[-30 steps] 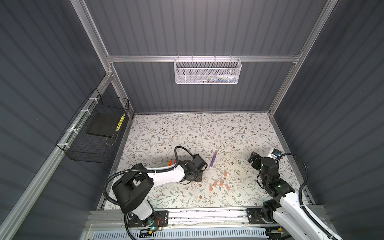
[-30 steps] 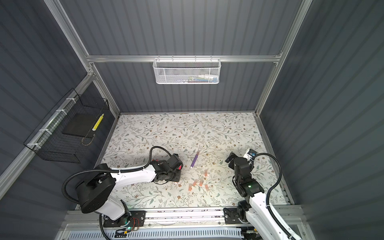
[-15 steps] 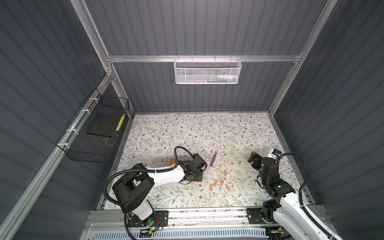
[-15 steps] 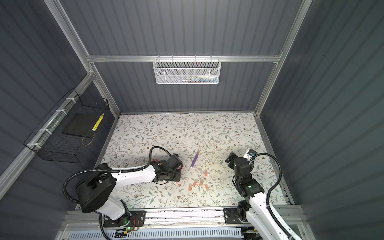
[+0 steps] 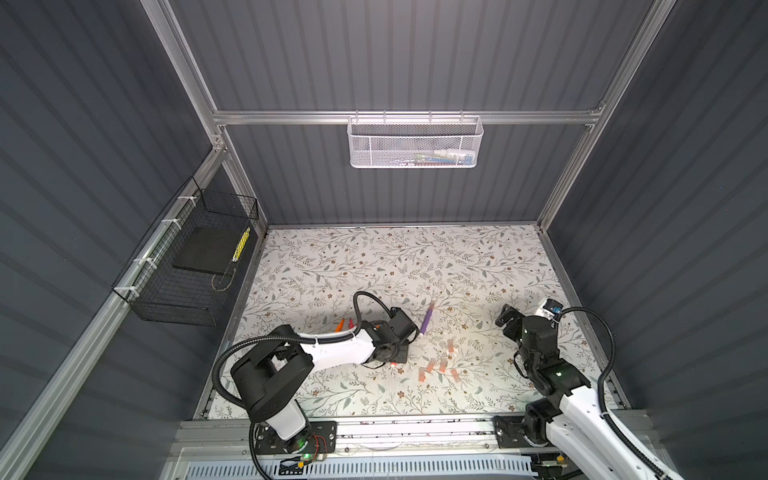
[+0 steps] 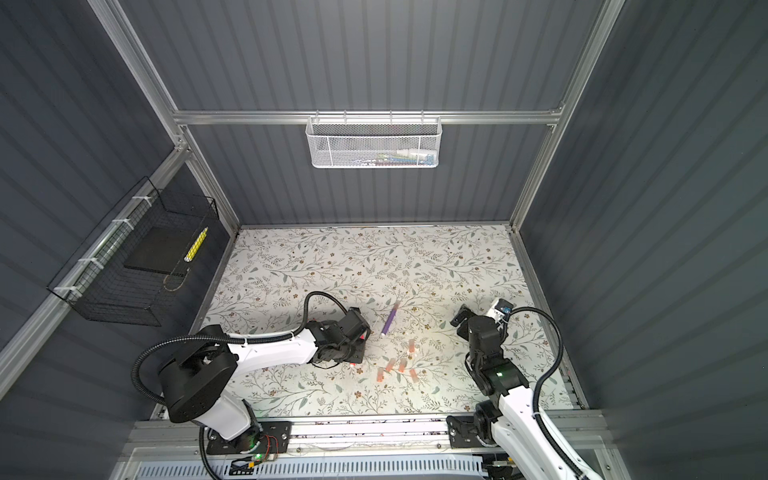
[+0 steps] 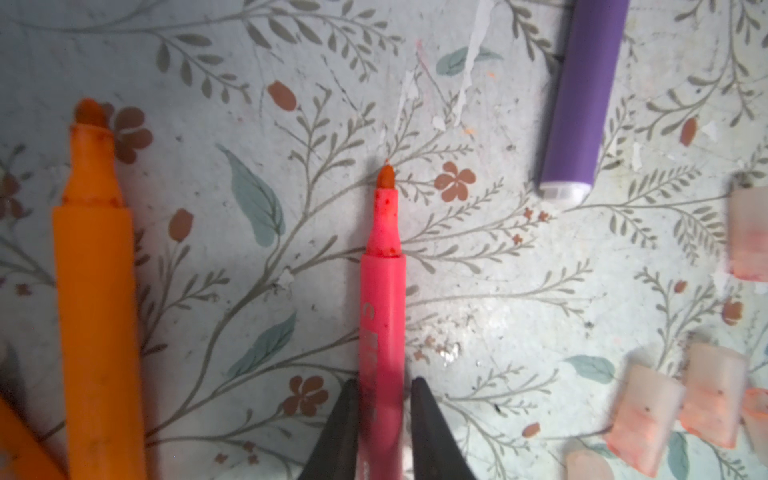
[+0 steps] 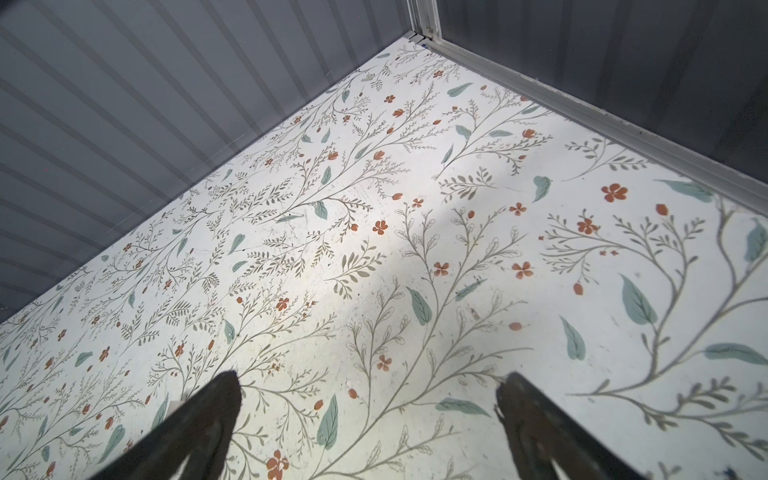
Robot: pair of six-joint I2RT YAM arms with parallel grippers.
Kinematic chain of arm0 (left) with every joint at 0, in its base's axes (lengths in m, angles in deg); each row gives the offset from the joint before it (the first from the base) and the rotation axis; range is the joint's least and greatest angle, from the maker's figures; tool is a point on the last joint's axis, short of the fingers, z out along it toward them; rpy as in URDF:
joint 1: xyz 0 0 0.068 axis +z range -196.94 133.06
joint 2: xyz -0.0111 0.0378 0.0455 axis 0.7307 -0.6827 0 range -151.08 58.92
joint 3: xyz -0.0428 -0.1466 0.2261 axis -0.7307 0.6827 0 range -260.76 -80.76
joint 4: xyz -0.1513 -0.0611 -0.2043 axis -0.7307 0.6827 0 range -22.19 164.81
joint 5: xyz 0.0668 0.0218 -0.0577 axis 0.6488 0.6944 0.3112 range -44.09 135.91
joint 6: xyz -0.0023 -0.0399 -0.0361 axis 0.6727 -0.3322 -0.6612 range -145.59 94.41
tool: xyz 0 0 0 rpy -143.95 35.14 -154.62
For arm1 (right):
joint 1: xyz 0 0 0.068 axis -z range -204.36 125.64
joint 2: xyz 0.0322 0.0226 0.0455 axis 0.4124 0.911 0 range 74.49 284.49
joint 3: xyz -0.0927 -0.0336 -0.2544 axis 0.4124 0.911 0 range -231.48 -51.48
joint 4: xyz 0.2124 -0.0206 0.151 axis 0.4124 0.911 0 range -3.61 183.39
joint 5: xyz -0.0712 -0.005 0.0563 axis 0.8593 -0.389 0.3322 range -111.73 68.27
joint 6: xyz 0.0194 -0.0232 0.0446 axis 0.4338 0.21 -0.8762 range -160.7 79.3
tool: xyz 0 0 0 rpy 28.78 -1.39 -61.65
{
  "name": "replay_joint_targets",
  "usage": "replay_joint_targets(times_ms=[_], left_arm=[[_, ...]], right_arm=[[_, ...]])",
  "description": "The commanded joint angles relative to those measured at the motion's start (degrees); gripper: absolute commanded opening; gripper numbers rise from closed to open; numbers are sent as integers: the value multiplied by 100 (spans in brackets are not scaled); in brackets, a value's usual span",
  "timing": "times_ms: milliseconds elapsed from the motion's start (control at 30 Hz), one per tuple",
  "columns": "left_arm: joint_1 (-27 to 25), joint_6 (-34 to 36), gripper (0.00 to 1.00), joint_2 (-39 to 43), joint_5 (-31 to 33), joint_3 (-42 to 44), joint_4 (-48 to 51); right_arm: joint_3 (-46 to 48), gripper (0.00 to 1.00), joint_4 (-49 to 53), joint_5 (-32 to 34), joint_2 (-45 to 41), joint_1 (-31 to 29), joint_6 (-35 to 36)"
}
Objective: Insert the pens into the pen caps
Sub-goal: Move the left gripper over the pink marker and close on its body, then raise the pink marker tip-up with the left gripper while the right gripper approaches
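A: Surface status?

B: Table (image 5: 374,266) has a white floral cover: grey-green sprigs, rust-red flowers. In the left wrist view it looks scuffed, with white flakes and faint ink streaks.

A: Enclosure?

B: Dark grey ribbed wall panels (image 5: 395,62) on three sides. Aluminium frame (image 5: 407,117) at the corners and across the back. White mesh basket (image 5: 415,145) hangs on the back rail, contents too small to tell. Black wire basket (image 5: 187,266) on the left wall holds a dark pad (image 5: 203,249) and a yellow patterned stick (image 5: 241,244).

A: Left gripper?

B: Left gripper (image 7: 384,386) is low over the table, front-left of centre. Jaws closing around the barrel of a pink-red pen (image 7: 382,299), tip bare. The pen is resting on the cover.

A: Other pens?

B: Orange pen (image 7: 97,291) lies beside it, apart, tip pointing the same way. Second orange pen (image 7: 20,457) just shows at the frame edge. Purple pen (image 5: 427,321) lies flat just right of the left gripper, between the arms.

A: Caps?

B: Pen caps (image 5: 432,365) sit loose in a small cluster on the table, nearer the front than the purple pen, between both arms. Pale pinkish, translucent.

A: Right gripper?

B: Right gripper (image 8: 370,380) hovers over the cover at the right side. Jaws wide apart, only floral print showing between them.
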Motion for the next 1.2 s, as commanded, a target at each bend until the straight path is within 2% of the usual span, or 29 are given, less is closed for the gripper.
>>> replay_joint_targets(times_ms=[0, 67, 200, 400, 567, 700, 800, 900, 1000, 1167], left_arm=[[-83, 53, 24, -399, -22, 109, 882], [-136, 54, 22, -462, 52, 87, 916], [-156, 38, 9, -555, -65, 168, 665], [-156, -80, 0, -614, -251, 167, 201], [-107, -101, 0, -535, -268, -71, 37], [204, -226, 0, -132, -583, -107, -502], [387, -201, 0, 81, -566, -281, -642], [485, -267, 0, 394, -442, -122, -1028], [489, -275, 0, 747, -188, 216, -1271], [491, 77, 0, 1235, -527, 764, -1720]], right_arm=[[45, 99, -21, 12, -17, 14, 63], [45, 99, -8, 5, -28, 14, 71], [76, 99, -13, -1, -109, 14, 71], [88, 99, -8, 0, -125, 14, 71], [106, 99, 1, 2, -176, 14, 62], [103, 99, 22, -35, -238, 14, 62], [-20, 99, 159, -457, -209, 14, 2], [1, 97, -164, -1442, -58, -33, -286], [-83, 93, -613, -2140, 247, -444, -618], [-594, 94, -1083, -1553, 992, -2197, -870]])
